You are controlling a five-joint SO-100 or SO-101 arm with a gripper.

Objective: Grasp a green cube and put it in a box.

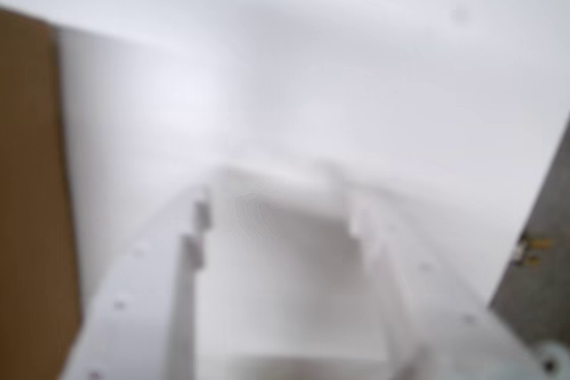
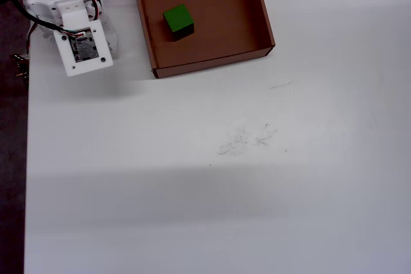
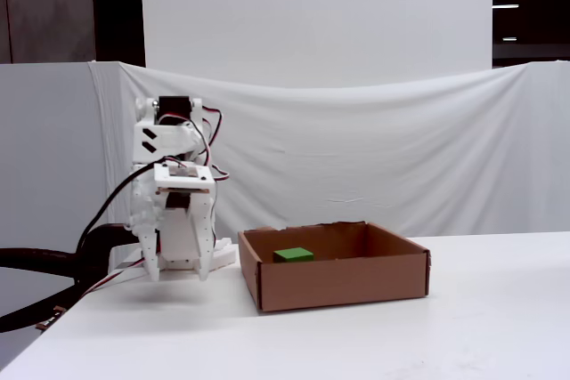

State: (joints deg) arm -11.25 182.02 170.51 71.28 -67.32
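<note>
- Jaws of the gripper point down at the table; the wrist view is blurred but shows that they stand partly apart.
- Nothing green shows between them in that blurred view.
- In the fixed view the white arm is folded back, left of the box and just beside it.
- The green cube lies on the floor of the box, left of its middle in the overhead view, clear of the walls.
- In the fixed view the cube's top shows just above the front wall.
- The white table bears faint scuff marks below the box.
</note>
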